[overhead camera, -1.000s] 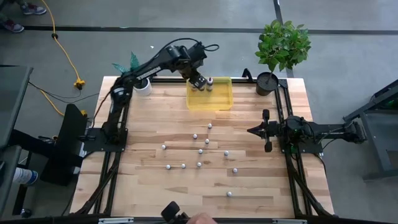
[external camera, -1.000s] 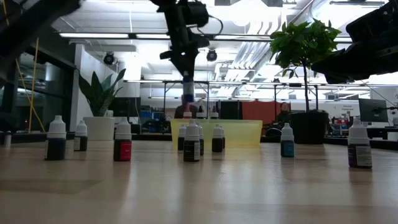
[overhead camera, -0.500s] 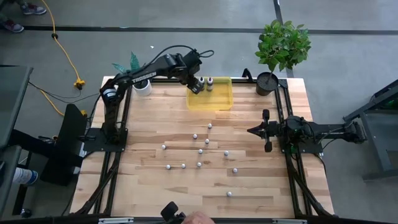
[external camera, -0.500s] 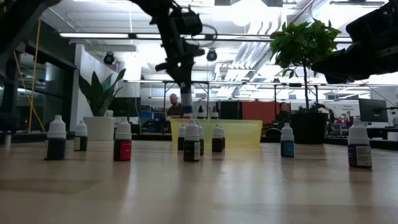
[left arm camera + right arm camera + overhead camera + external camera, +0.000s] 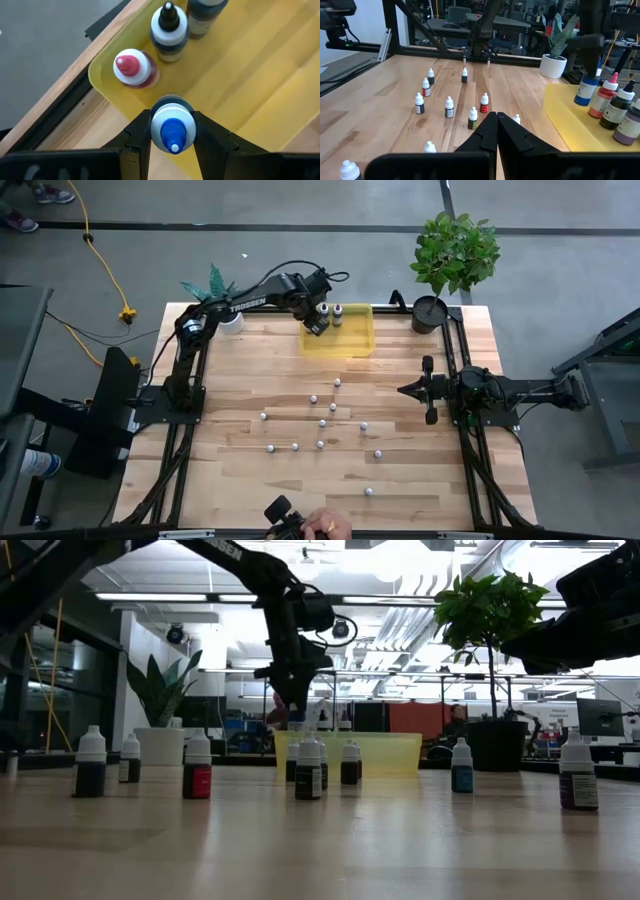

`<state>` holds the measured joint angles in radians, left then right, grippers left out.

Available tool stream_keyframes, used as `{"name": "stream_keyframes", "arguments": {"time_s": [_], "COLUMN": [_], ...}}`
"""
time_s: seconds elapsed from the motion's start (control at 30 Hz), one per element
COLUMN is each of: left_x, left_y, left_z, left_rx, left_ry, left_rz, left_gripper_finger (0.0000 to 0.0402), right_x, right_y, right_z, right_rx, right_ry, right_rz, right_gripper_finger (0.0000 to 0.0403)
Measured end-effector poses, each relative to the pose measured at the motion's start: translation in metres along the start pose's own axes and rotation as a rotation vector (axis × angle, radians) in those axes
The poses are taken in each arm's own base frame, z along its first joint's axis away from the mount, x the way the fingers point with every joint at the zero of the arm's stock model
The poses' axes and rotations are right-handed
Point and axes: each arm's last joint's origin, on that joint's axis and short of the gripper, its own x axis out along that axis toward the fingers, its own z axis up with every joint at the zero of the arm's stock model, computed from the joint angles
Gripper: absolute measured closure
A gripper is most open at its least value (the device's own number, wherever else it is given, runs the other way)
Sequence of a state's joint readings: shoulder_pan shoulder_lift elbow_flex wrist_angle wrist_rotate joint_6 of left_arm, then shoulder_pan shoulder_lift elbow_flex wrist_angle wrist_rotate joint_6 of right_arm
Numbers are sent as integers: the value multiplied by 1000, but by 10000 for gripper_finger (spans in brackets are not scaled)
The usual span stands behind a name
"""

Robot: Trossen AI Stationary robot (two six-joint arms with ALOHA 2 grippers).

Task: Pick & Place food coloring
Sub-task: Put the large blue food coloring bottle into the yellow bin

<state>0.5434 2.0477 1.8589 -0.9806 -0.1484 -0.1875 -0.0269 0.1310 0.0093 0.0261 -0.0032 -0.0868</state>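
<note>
The wooden counter (image 5: 250, 470) has a bare strip along its near edge; small food coloring bottles (image 5: 322, 423) stand scattered mid-counter, well apart. At the far edge sits the yellow tray (image 5: 350, 340), with open tray floor toward its right. The left end effector (image 5: 172, 137) has dropped lower over the tray's left corner than half a second ago, clamped on a blue-capped bottle (image 5: 172, 131) just beside three bottles already inside. The right end effector (image 5: 496, 131) rests together at the counter's right side.
</note>
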Motion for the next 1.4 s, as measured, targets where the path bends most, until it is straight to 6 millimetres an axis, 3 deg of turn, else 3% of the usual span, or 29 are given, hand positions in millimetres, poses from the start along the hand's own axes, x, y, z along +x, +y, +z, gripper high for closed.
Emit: {"name": "stream_keyframes", "arguments": {"time_s": [0.77, 1.4], "left_x": [27, 33], "left_y": [-3, -4], "left_z": [-3, -3], "left_rx": [4, 25], "left_ry": [-16, -9], "left_rz": [-3, -2], "left_gripper_finger": [296, 295], "right_x": [0, 0], "right_y": [0, 0], "right_z": [0, 0], "right_rx": [0, 0], "right_ry": [0, 0], "right_rz": [0, 0], "right_gripper_finger": [402, 402]}}
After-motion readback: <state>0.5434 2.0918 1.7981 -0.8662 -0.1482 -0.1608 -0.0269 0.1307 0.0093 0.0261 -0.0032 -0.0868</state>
